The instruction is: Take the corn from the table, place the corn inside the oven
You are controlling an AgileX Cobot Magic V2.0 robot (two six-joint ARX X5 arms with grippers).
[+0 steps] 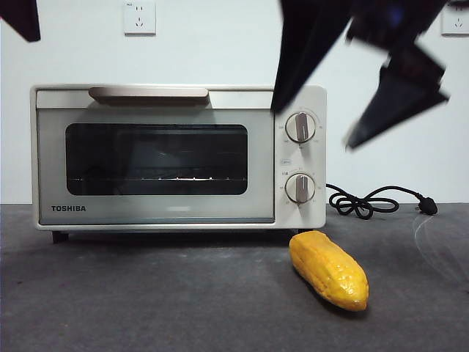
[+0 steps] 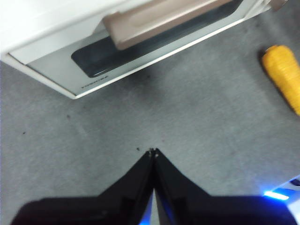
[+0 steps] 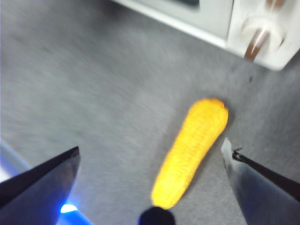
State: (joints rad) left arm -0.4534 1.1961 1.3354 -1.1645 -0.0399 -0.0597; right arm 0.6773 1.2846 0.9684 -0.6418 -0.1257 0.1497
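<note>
The corn cob (image 1: 329, 268) lies on the table (image 1: 146, 301) before the closed Toshiba oven (image 1: 178, 155). The right gripper (image 3: 150, 164) hangs spread above it, ready to grasp; the left gripper (image 2: 153, 151) waits, pinched together.

The right gripper (image 1: 315, 121) is smeared by motion in the front view, and its arm runs off the top edge. One jaw covers part of the oven's (image 1: 154, 213) top edge, just beside the upper knob (image 1: 300, 127). In the right wrist view the oven (image 3: 211, 18) and a knob (image 3: 260, 35) are blurred and cut by the edge, and the corn's (image 3: 192, 150) tip is hidden behind a dark round part. In the left wrist view the corn (image 2: 283, 77) is cut off, the door lettering (image 2: 96, 83) is too small to read, and the handle (image 2: 164, 21) is soft. A black tip at the front view's top left corner is mostly out of frame.
</note>
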